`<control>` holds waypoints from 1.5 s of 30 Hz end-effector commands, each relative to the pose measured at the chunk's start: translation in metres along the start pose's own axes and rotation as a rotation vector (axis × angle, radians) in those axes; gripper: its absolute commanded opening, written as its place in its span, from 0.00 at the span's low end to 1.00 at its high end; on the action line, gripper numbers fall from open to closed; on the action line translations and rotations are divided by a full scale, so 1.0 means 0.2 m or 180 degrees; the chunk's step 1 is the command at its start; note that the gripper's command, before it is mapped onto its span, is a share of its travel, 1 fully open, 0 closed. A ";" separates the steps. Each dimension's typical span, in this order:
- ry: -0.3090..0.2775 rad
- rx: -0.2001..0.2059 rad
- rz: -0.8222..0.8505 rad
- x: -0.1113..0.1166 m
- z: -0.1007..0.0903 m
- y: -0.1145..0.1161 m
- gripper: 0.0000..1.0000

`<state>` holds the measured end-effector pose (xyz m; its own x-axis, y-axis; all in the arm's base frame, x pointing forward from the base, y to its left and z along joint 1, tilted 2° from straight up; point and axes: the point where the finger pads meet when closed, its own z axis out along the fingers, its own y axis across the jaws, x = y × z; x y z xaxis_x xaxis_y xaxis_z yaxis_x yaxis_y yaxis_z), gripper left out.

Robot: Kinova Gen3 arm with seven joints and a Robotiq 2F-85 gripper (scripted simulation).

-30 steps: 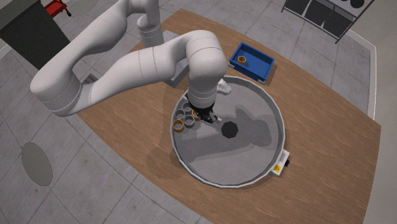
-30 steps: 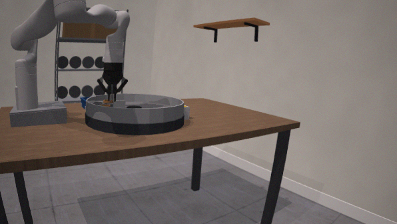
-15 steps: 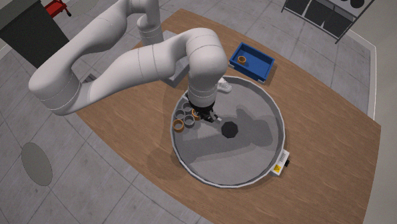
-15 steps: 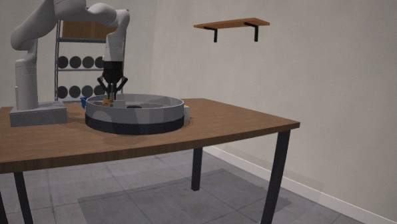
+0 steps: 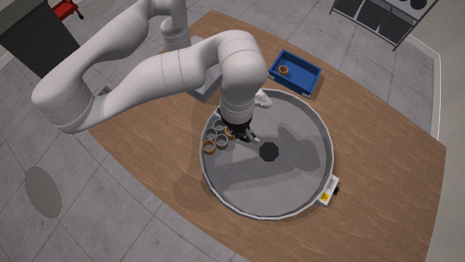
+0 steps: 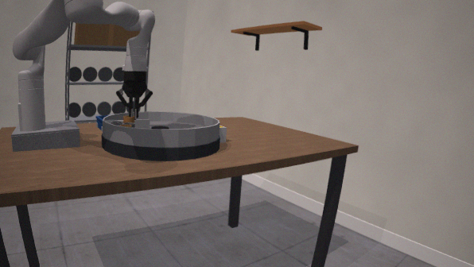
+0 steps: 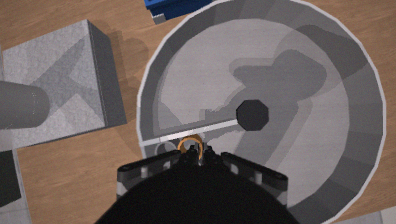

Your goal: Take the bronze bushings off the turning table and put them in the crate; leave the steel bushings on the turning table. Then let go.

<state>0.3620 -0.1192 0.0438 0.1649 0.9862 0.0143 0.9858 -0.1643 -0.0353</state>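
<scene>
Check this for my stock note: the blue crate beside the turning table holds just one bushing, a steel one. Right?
Not quite: the top view shows that the bushing is bronze. It is alone in the blue crate, beside the turning table.

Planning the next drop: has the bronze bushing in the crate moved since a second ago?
No; the bronze bushing keeps its place against the blue crate's walls.
</scene>
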 end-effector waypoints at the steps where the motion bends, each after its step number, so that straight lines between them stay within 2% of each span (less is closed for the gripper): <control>1: -0.0002 -0.0001 -0.0006 0.00 -0.02 0.00 0.00; 45: -0.0015 -0.0010 0.0005 0.00 -0.08 0.00 0.00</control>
<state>0.3621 -0.1193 0.0560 0.1673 0.9859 0.0097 0.9854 -0.1668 -0.0335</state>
